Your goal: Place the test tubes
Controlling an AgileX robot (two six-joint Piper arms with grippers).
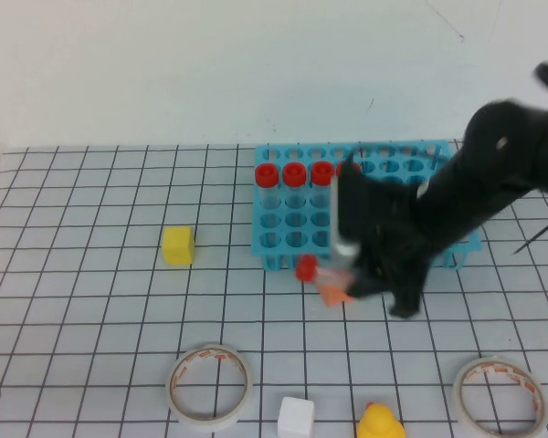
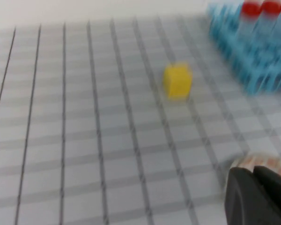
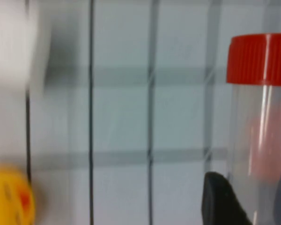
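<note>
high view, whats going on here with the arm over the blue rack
The right arm is reaching across the front of the blue rack. The right gripper is down at a red-capped test tube at table level just in front of the rack. Several capped tubes already stand in a row nearer the rack's middle. The left gripper is shut, holds nothing, and sits parked low over the near left of the table.

Red-capped test tube (image 1: pixel 306 268) sits just beside blue rack (image 1: pixel 272 259).
</note>
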